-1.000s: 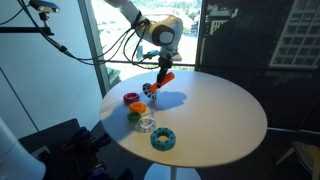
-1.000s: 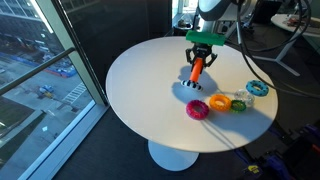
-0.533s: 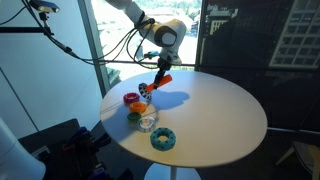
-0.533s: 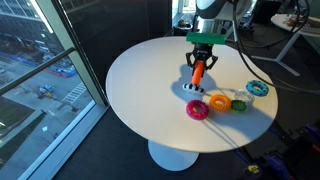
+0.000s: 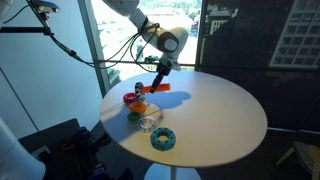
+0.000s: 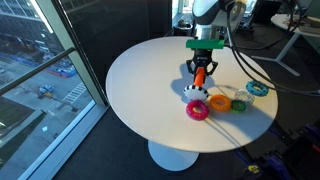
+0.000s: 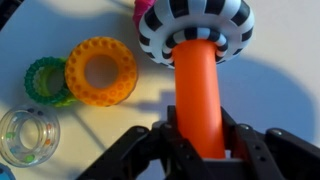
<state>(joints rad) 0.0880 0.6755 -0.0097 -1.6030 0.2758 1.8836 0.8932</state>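
Note:
My gripper (image 7: 198, 142) is shut on an orange peg (image 7: 198, 88) that ends in a black-and-white striped base (image 7: 197, 27). In both exterior views the gripper (image 5: 158, 78) (image 6: 200, 68) holds the peg (image 5: 155, 88) (image 6: 199, 79) tilted just above the round white table (image 5: 215, 110) (image 6: 150, 85), with the striped base (image 6: 196, 94) lowest. The base hangs next to a pink ring (image 6: 197, 109) (image 5: 131, 98). An orange ring (image 7: 101, 70) (image 6: 219, 102) and a green ring (image 7: 44, 80) (image 6: 239, 104) lie just beside it.
A clear ring (image 7: 27, 138) (image 5: 148, 122) and a teal ring (image 5: 163, 139) (image 6: 258, 89) lie further along the row. The table stands beside a tall window (image 6: 40, 60). Cables (image 6: 275, 45) hang behind the arm.
The gripper has carried the peg a short way toward the row of rings and tilted it flatter. The rings have not moved.

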